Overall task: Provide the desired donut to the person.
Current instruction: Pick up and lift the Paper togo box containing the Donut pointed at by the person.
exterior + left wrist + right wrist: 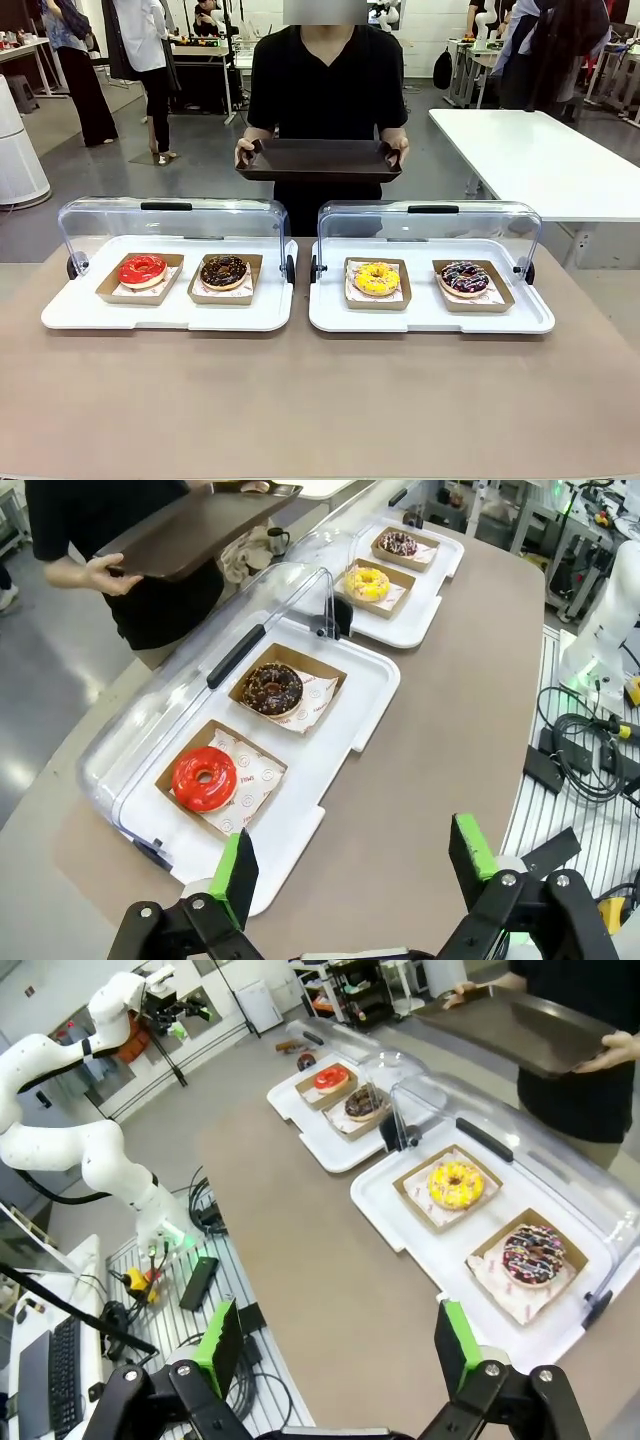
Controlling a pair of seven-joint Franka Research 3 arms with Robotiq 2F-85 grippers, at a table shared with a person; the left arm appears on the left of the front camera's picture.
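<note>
Spread and empty — left end effector and right end effector; person holds dark tray, long axis crosswise.

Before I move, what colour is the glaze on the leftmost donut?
Glossy red, with no sprinkles. The leftmost donut shows best in the left wrist view.

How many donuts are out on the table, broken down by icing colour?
Red donut: 1
Chocolate donut with sprinkles: 1
Yellow donut: 1
Dark donut with purple and white drizzle: 1
Total: 4
</note>
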